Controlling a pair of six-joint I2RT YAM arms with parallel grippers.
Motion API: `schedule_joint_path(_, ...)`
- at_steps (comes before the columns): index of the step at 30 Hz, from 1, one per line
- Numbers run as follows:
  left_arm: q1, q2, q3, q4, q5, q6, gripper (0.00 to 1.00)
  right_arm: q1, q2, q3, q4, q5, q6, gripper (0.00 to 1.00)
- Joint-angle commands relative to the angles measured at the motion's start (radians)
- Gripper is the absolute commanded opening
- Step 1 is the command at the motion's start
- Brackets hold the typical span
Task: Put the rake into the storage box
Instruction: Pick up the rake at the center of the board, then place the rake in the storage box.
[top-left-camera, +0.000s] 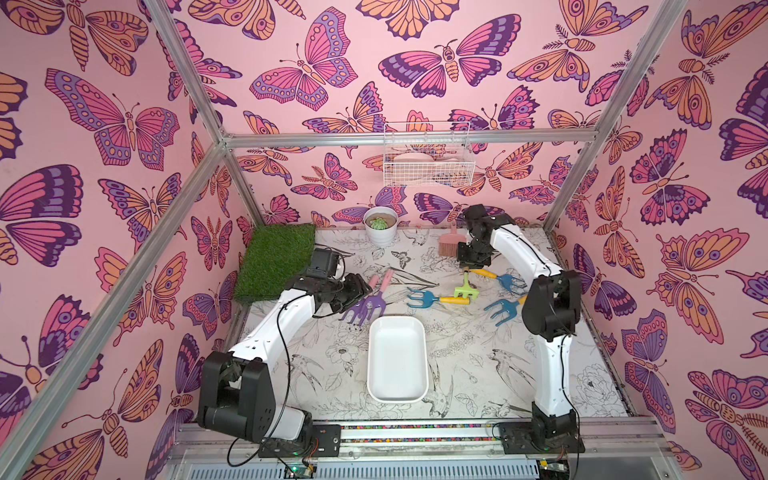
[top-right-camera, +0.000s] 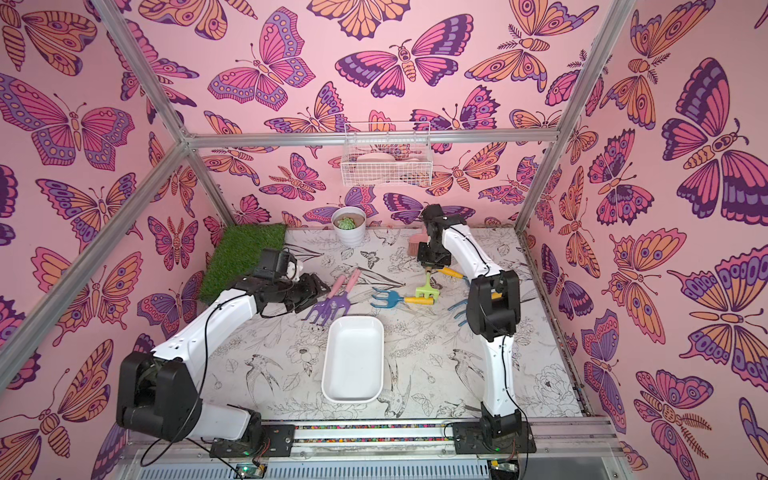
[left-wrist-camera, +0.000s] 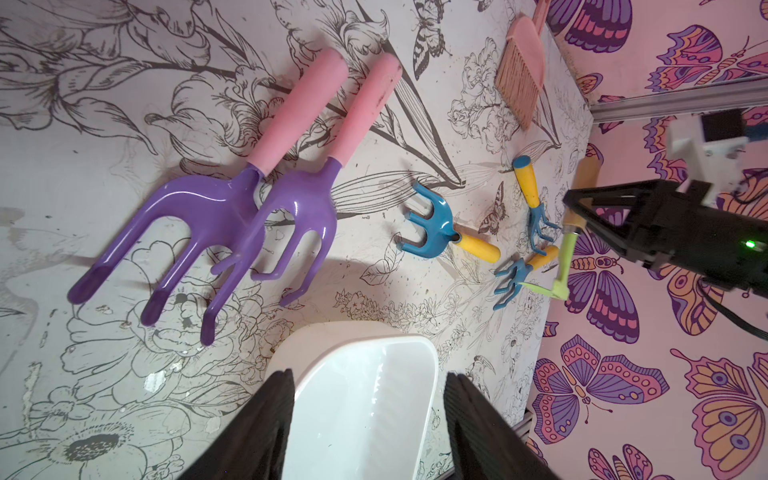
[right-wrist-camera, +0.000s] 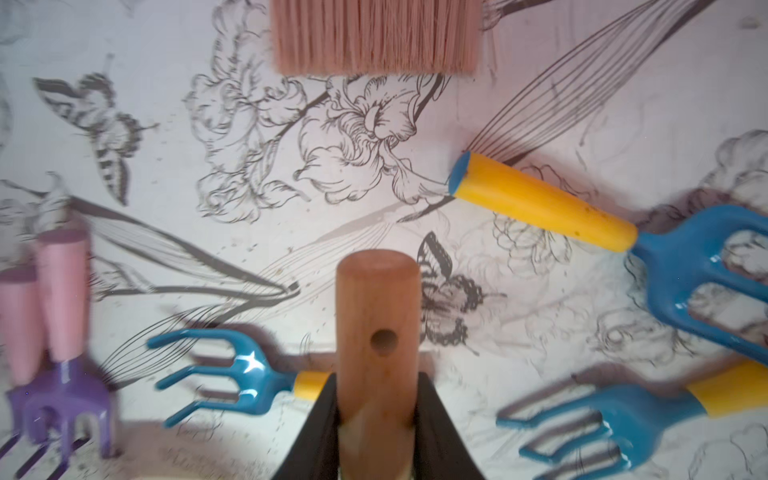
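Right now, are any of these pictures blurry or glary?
Right wrist view: the purple forks and one blue fork are smeared, the rake's wooden handle sharper. Left wrist view: crisp, glints on the purple forks, the storage box nearly washed out. Both top views: evenly lit, soft.

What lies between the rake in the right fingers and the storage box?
A blue fork with a yellow handle lies crosswise there, close to the head of the rake. Both top views show it.
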Motion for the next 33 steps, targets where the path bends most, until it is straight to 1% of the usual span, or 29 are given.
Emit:
schedule_joint_path(1,-0.016,-0.041,-0.035,-0.022,-0.027,-0.019,0.63,0.055,-0.105,-0.085,0.007,-0.046,0.053,0.0)
schedule_joint_path(6,-0.044,-0.089,-0.068,-0.053,-0.08,-0.046,0.63,0.172,-0.234,-0.229,0.057,-0.075,0.158,0.0)
schedule_joint_path(10,-0.061,-0.142,-0.102,-0.083,-0.128,-0.073,0.63,0.282,-0.287,-0.289,0.089,-0.087,0.246,0.0)
schedule_joint_path(11,-0.063,-0.184,-0.114,-0.09,-0.137,-0.079,0.62,0.312,-0.292,-0.293,0.09,-0.083,0.267,0.0)
schedule_joint_path(17,-0.066,-0.31,-0.168,-0.162,-0.187,-0.095,0.63,0.47,-0.285,-0.302,0.117,-0.084,0.388,0.0)
schedule_joint_path(25,-0.066,-0.467,-0.215,-0.269,-0.228,-0.113,0.62,0.617,-0.239,-0.323,0.189,-0.072,0.517,0.0)
schedule_joint_path(28,-0.066,-0.52,-0.232,-0.297,-0.235,-0.125,0.62,0.657,-0.21,-0.323,0.201,-0.07,0.549,0.0)
schedule_joint_path(33,-0.066,-0.587,-0.249,-0.343,-0.245,-0.135,0.63,0.687,-0.167,-0.337,0.23,-0.079,0.599,0.0)
